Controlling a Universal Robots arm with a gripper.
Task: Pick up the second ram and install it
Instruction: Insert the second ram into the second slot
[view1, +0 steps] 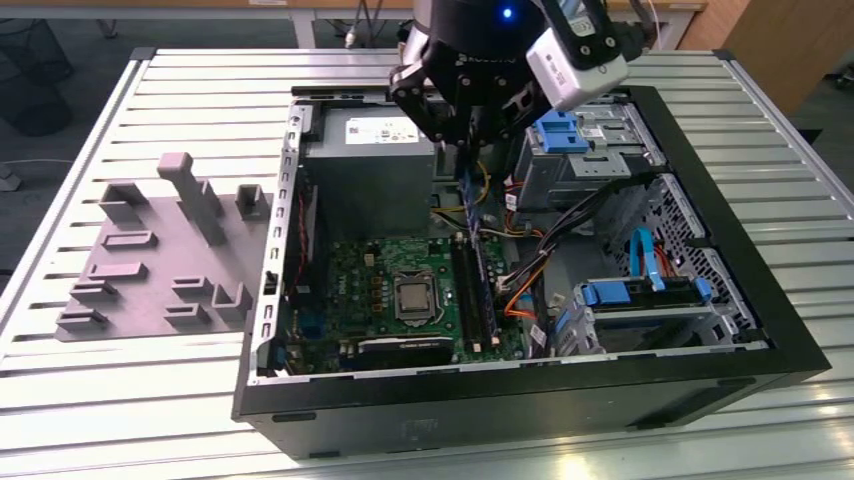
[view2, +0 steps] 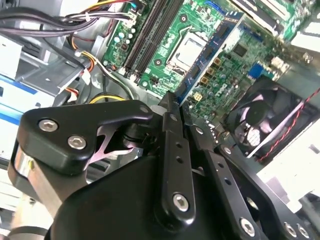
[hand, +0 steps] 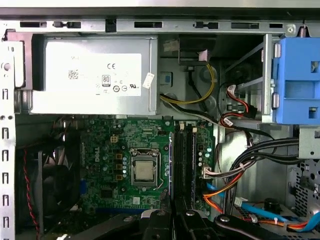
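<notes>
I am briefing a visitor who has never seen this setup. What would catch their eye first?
The open computer case on the slatted table, its green motherboard exposed. The black gripper hangs over the case's far end, near the silver power supply. A grey holder tray lies on the exterior view's left.

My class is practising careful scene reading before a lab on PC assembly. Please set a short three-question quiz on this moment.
1. True or false: the grey holder tray lies inside the computer case.
2. What is clamped in the gripper? A) an orange cable B) the second ram C) a fan
3. Fill in: the gripper hangs over the open computer ____.

Key:
1. False. The tray lies on the slatted table, at the exterior view's left of the case.
2. B
3. case
</notes>
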